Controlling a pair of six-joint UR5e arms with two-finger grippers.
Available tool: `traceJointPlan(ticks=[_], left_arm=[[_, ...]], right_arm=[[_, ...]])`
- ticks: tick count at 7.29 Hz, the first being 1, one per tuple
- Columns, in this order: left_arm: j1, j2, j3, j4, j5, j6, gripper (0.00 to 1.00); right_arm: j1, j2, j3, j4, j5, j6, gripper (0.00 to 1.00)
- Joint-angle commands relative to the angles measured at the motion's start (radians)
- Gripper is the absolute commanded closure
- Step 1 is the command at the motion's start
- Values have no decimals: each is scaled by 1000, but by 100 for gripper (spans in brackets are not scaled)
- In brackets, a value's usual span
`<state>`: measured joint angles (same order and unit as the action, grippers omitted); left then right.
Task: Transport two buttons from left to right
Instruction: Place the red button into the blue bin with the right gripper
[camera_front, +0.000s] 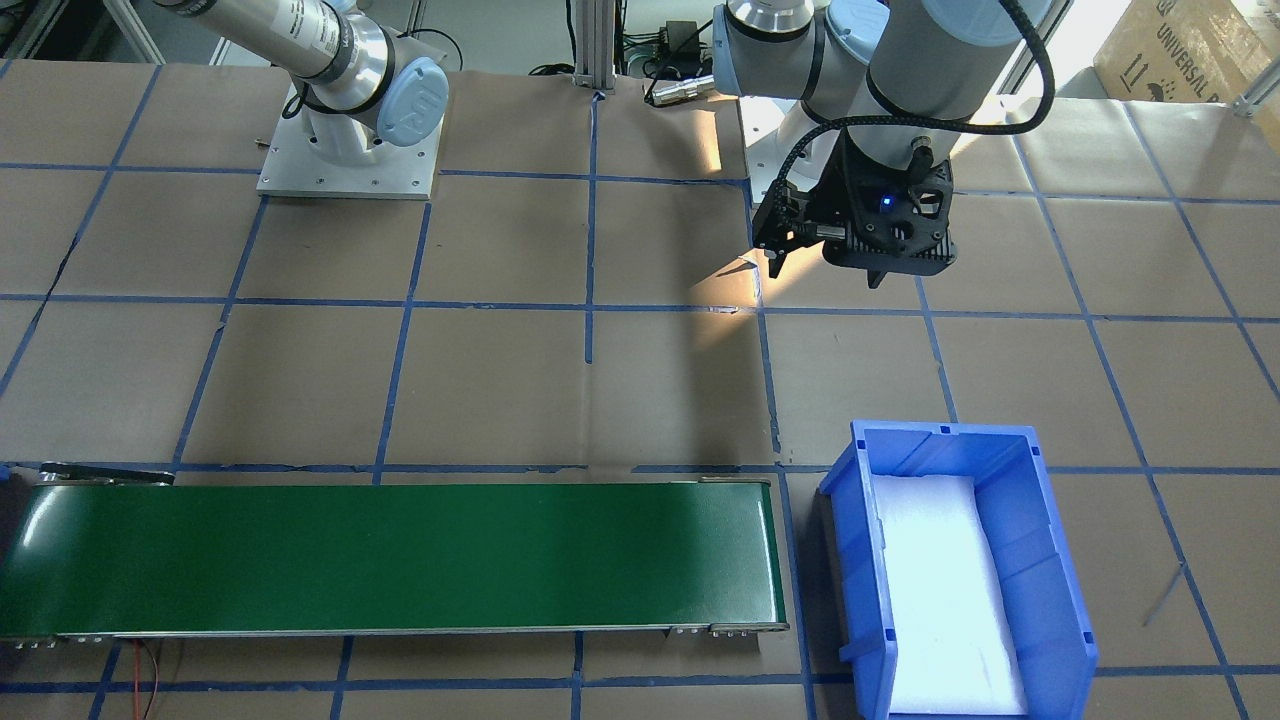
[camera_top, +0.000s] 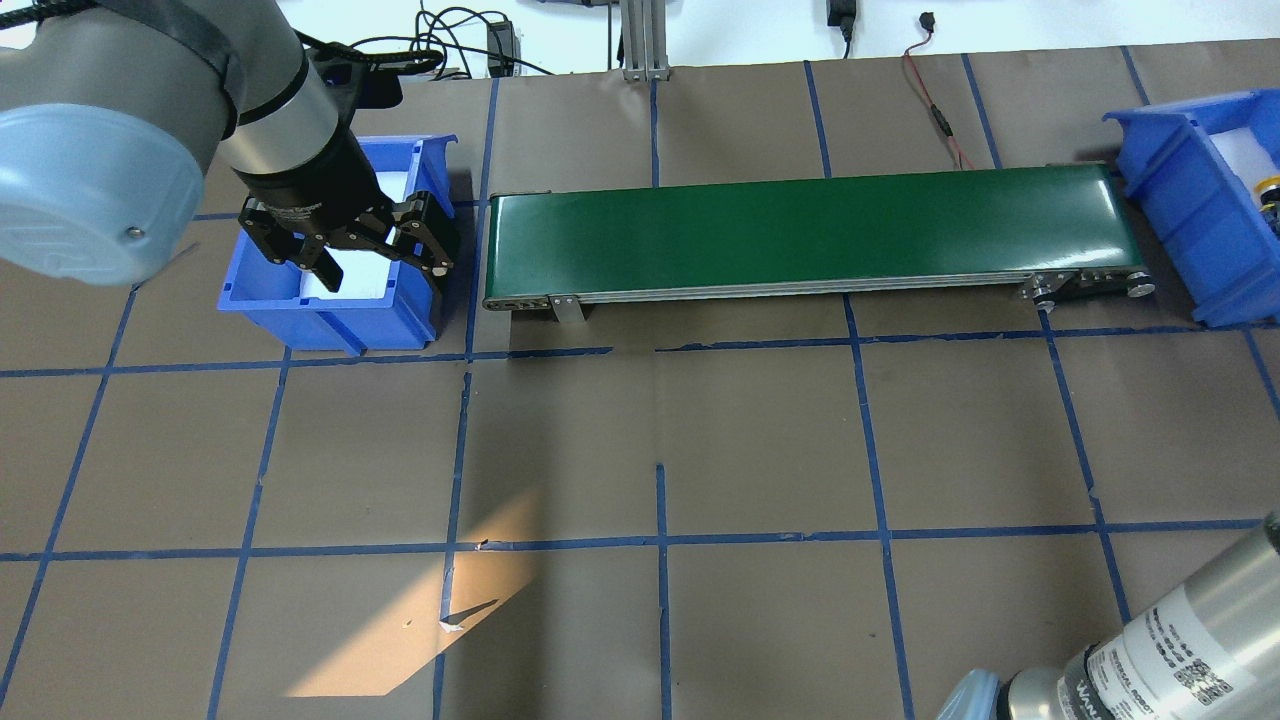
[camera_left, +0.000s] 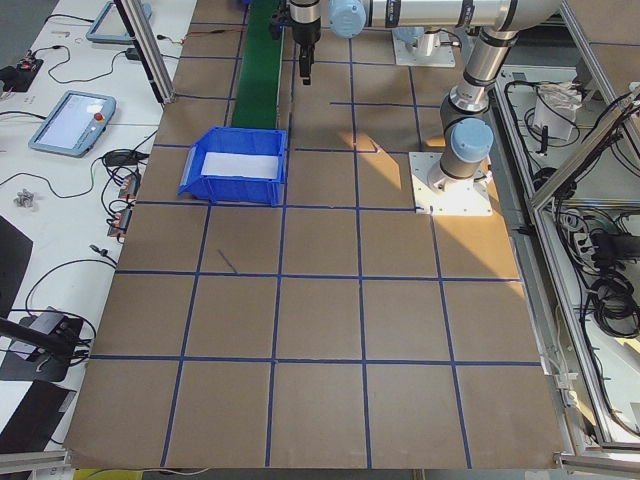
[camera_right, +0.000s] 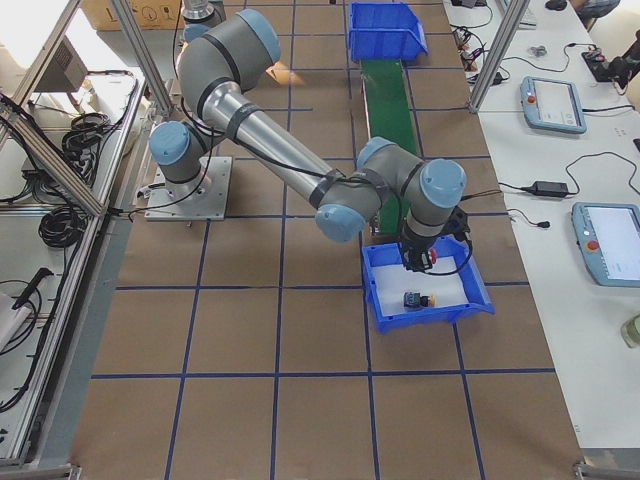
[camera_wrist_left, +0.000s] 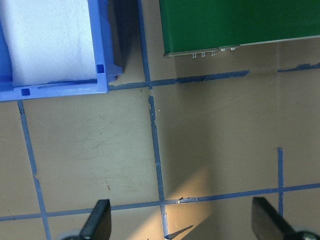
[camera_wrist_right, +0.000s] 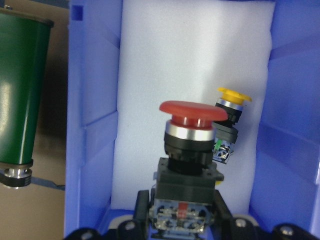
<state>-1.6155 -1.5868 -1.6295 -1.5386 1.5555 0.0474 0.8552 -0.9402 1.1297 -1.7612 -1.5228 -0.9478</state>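
My right gripper (camera_wrist_right: 182, 222) is shut on the red button (camera_wrist_right: 192, 145), gripping its black-grey body, and holds it above the white foam of the right blue bin (camera_wrist_right: 95, 100). The yellow button (camera_wrist_right: 231, 107) lies on that foam just beyond it. In the exterior right view the right gripper (camera_right: 418, 255) hangs over this bin (camera_right: 430, 318), with the yellow button (camera_right: 415, 300) inside. My left gripper (camera_top: 380, 262) is open and empty, hovering above the bare table beside the left blue bin (camera_top: 330, 320). Its fingers (camera_wrist_left: 97, 220) are spread wide.
A green conveyor belt (camera_top: 810, 230) runs between the two bins and also shows in the front-facing view (camera_front: 400, 555). The left bin (camera_front: 835, 490) shows only white foam inside. The table is brown paper with blue tape grid lines. Cables lie behind the belt.
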Motion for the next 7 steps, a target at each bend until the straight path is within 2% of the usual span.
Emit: traceJointPlan(ticks=[1, 2, 3, 4, 5, 6, 7], left_arm=[[-1, 1, 0, 0, 0, 0, 0], [-1, 1, 0, 0, 0, 0, 0], [-1, 2, 0, 0, 1, 0, 0], [-1, 4, 0, 0, 0, 0, 0], [-1, 1, -1, 0, 0, 0, 0], [-1, 4, -1, 0, 1, 0, 0], [-1, 2, -1, 0, 2, 0, 0]], right_arm=[[-1, 43, -13, -3, 15, -6, 75], [1, 66, -13, -3, 16, -6, 74], [1, 83, -10, -4, 38, -6, 57], [1, 93, -13, -4, 42, -6, 20], [1, 86, -11, -6, 30, -6, 15], [2, 74, -14, -6, 27, -6, 0], [5, 40, -16, 6, 15, -5, 0]])
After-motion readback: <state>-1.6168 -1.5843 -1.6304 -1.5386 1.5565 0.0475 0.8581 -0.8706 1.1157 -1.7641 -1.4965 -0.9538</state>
